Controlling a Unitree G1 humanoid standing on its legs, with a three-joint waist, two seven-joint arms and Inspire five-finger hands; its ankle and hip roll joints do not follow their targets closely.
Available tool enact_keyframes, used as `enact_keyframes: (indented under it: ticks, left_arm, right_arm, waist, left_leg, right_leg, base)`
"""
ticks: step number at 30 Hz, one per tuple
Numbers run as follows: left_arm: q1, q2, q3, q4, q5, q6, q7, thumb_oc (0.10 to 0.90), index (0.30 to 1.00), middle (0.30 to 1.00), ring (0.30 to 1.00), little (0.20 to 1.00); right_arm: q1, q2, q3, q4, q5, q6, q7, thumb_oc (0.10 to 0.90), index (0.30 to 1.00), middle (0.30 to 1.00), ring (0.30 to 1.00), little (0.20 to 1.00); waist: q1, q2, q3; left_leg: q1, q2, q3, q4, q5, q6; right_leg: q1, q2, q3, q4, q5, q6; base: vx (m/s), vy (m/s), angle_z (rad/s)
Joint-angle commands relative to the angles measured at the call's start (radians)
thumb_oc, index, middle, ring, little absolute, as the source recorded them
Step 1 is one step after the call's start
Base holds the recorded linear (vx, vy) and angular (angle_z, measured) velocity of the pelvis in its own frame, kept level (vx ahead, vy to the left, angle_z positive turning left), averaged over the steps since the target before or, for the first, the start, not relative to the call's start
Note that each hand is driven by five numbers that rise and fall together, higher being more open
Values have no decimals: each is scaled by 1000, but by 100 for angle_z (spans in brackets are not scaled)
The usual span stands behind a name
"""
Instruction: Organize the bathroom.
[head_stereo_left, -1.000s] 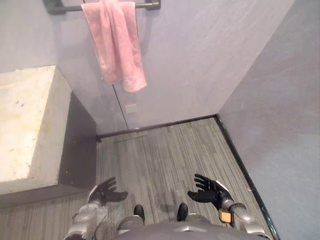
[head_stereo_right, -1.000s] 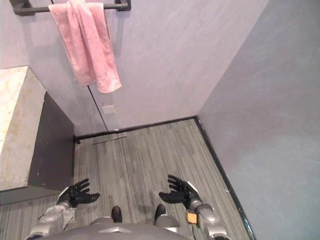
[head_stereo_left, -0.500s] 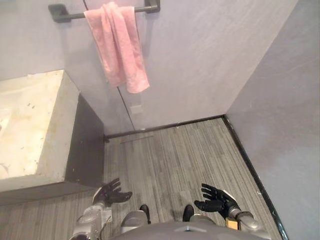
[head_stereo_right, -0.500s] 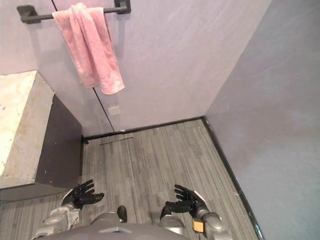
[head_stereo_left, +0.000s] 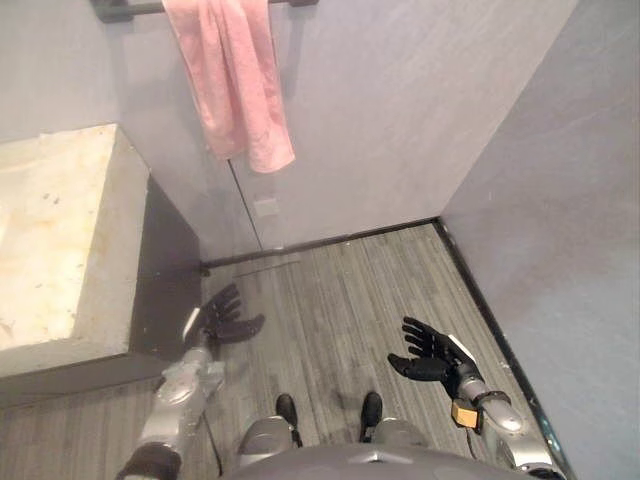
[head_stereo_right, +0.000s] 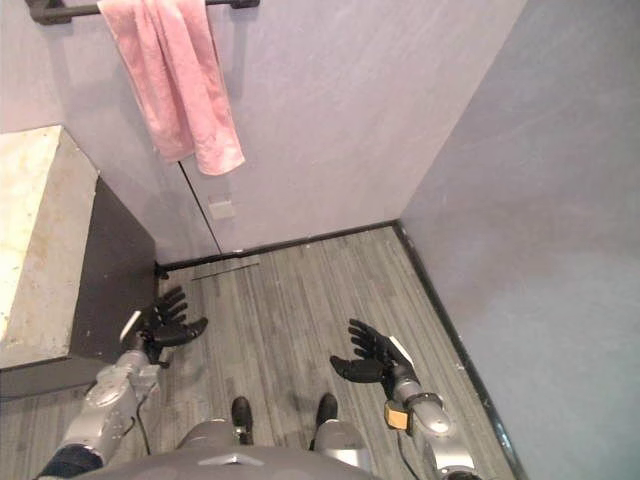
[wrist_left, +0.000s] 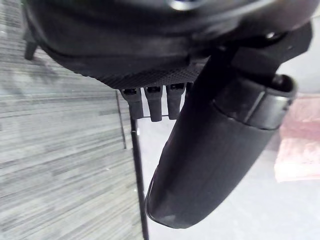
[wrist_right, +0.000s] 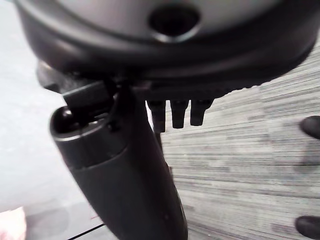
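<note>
You have two silver-grey jointed arms; each ends in a dark hand, the left hand (head_stereo_left: 222, 318) and the right hand (head_stereo_left: 430, 354); a white cover edges the back of each hand; an orange-yellow block marks the right wrist; ribbed black palm texture shows close up.

Soft, even indoor light with faint shadows on the floor (head_stereo_left: 330, 300) — both wrist views blurred close up.

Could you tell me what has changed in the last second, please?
The left robot hand has risen and reached forward, toward the dark side of the counter. The right robot hand has kept low over the floor, fingers spread. Neither has taken hold of anything. The pink towel still hangs on the rail; its apparent shifts come from the camera moving.
</note>
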Motion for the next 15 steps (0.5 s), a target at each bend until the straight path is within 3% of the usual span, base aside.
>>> enact_keyframes:
  ticks: [1,4,7,9,11,13,14,15]
  left_arm:
    - [-89,55,25,-65,20,-140,62,800,900,900,900,900]
    - [-103,62,22,-161,68,-142,111,800,900,900,900,900]
    - [-120,65,21,-214,72,-148,126,800,900,900,900,900]
    - [-142,64,19,-270,94,-153,162,800,900,900,900,900]
    - [-162,56,11,-309,23,-137,169,800,900,900,900,900]
    - [-182,45,2,-321,65,-183,183,800,900,900,900,900]
    - [-192,43,-5,-330,80,-189,193,800,900,900,900,900]
    - [-233,20,-43,-372,80,-189,231,800,900,900,900,900]
  right_arm:
    - [-101,-46,-19,-80,21,-186,-27,800,900,900,900,900]
    - [-137,-50,-15,-154,3,-229,-77,800,900,900,900,900]
    - [-157,-56,-19,-233,-10,-229,-132,800,900,900,900,900]
    - [-184,-59,-27,-308,-53,-242,-183,800,900,900,900,900]
    - [-207,-62,-26,-355,-81,-262,-210,800,900,900,900,900]
    - [-235,-67,-14,-368,-83,-279,-240,800,900,900,900,900]
    - [-250,-68,-6,-367,-82,-282,-254,800,900,900,900,900]
    - [-312,-70,18,-355,-92,-305,-296,800,900,900,900,900]
  waist:
    - [-11,13,-45]
    - [-5,23,-61]
    - [-13,37,-72]
    - [-22,57,-66]
    - [-16,64,-57]
    - [-13,61,-49]
    - [-10,58,-47]
    - [9,39,-40]
  left_leg:
    - [-133,-27,42,47,68,-35]
    - [-65,-44,37,-15,46,-12]
    - [-9,-46,24,-60,34,1]
    - [31,-39,4,-85,22,18]
    - [34,-37,-14,-82,12,35]
    - [36,-49,-33,-73,-6,48]
    - [38,-53,-45,-68,-14,50]
    - [54,-71,-86,-62,-32,42]
  right_leg:
    - [95,72,12,89,-153,63]
    - [94,66,3,116,-173,73]
    - [65,62,5,191,-206,83]
    - [-22,36,16,383,-204,117]
    - [-90,0,26,566,-178,149]
    - [-142,0,61,665,-158,166]
    - [-155,-7,65,669,-149,170]
    - [-161,-45,41,566,-127,169]
  base:
    - [234,123,-18]
    - [186,96,-19]
    - [136,100,-6]
    - [141,127,5]
    - [84,45,4]
    - [58,-16,8]
    - [157,-138,13]
    - [183,-168,5]
